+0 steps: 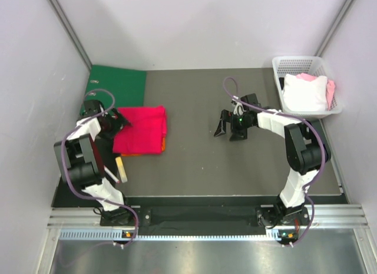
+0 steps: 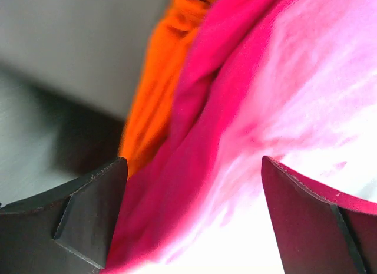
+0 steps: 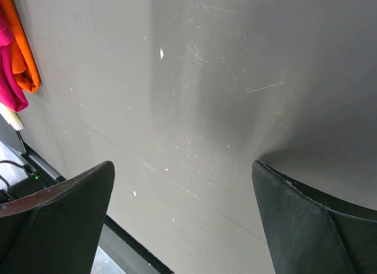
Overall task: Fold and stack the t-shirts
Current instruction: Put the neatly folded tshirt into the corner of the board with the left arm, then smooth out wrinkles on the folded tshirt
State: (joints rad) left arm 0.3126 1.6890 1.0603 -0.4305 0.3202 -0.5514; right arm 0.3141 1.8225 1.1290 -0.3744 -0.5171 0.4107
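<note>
Pincers: left pincer spread wide, gripping nothing, just over the crimson-pink t-shirt; right pincer spread wide, empty, above bare tabletop.
Crimson-pink t-shirt: folded, at tabletop's left, lying on the orange t-shirt, of which only an edge shows.
Progress: stack apparently made; cloth in the basket possibly remains.

I see my left end effector with fingers spread wide, its arm folded tight at the elbow. My right end effector is spread wide too, its arm reaching inward, wrist tipped down.
</note>
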